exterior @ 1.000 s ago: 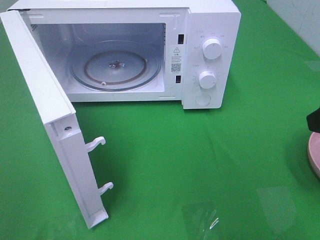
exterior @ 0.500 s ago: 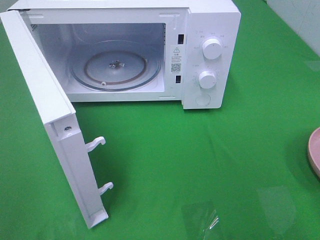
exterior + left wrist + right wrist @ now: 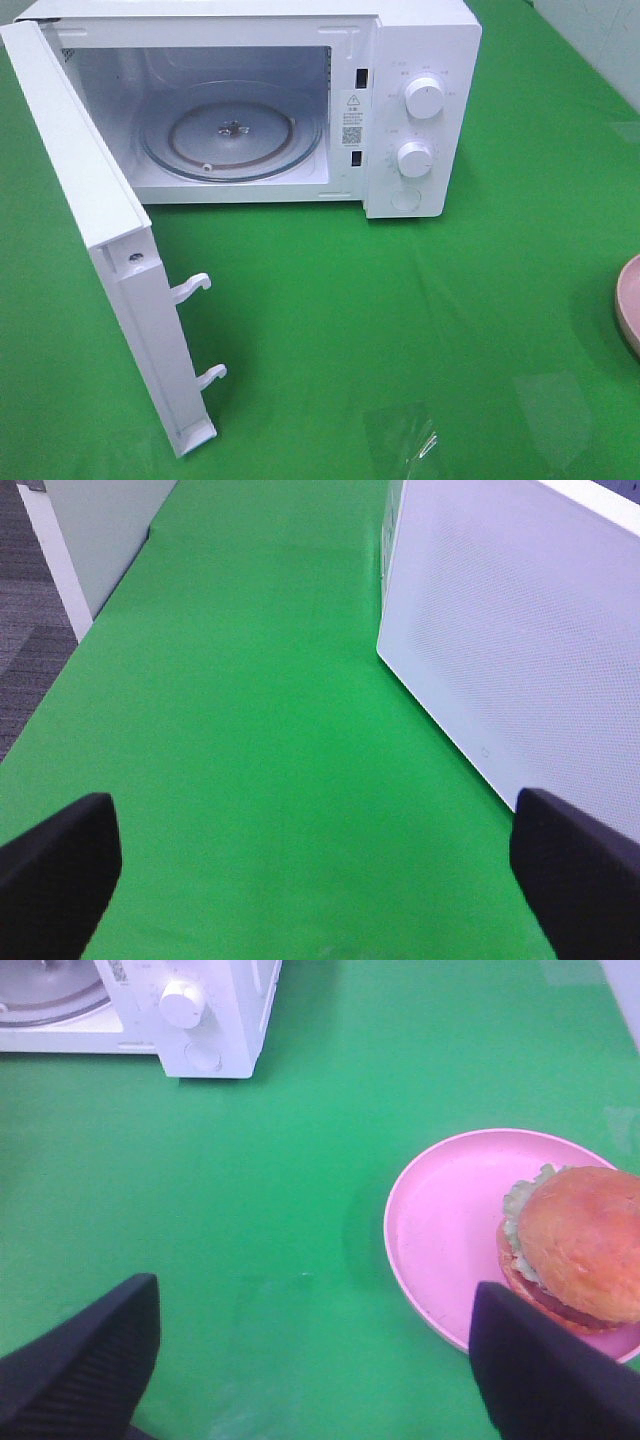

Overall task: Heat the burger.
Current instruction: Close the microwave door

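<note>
The burger (image 3: 580,1245), with a glossy brown bun and a green lettuce frill, sits on the outer side of a round pink plate (image 3: 440,1220). My right gripper (image 3: 315,1295) hovers open above the green cloth just short of the plate, its one finger well away from the burger. In the high view only the plate's rim (image 3: 630,300) shows at the right edge; the burger and both arms are out of that view. The white microwave (image 3: 420,60) stands at the back with its door (image 3: 90,200) swung wide and a bare glass turntable (image 3: 230,135). My left gripper (image 3: 312,815) is open beside the door's outer face (image 3: 520,630).
Two white knobs (image 3: 425,98) (image 3: 414,158) sit on the microwave's right panel. The open door juts far forward on the left. A shiny clear patch (image 3: 405,435) lies on the green cloth near the front. The table's left edge drops to grey floor (image 3: 30,650).
A dark part of the right arm that showed at the right edge of the high view above the plate has gone out of view. Nothing else has moved.
</note>
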`<state>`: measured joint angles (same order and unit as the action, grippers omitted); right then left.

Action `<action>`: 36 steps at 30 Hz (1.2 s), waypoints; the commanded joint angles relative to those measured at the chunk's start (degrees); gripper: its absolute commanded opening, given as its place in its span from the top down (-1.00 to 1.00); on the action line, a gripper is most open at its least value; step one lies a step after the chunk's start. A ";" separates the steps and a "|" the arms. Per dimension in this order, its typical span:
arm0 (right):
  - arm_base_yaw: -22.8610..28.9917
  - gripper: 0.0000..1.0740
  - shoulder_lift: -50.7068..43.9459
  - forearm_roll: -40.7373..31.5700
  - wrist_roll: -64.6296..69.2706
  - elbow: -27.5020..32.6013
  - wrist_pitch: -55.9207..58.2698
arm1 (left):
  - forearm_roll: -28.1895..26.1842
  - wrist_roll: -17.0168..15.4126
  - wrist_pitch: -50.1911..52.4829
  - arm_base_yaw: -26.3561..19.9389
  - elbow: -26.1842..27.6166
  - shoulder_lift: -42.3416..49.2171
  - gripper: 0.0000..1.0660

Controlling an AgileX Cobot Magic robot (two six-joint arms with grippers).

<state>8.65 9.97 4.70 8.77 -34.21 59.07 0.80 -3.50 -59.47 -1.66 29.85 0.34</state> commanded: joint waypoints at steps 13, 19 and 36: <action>-6.42 -0.42 -11.69 0.06 -1.09 5.73 -1.78 | -0.11 -0.29 0.63 0.00 -0.06 0.40 -0.88; -6.42 -0.42 -11.69 0.06 -1.09 5.73 -1.78 | -0.06 -0.29 0.63 0.00 -0.06 0.40 -0.88; -6.42 -0.42 -11.69 0.06 -1.03 5.73 -1.78 | -0.06 -0.29 0.63 0.00 -0.06 0.40 -0.88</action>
<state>2.69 -0.29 4.70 8.31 -28.59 58.21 0.80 -3.50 -59.47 -1.66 29.85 0.34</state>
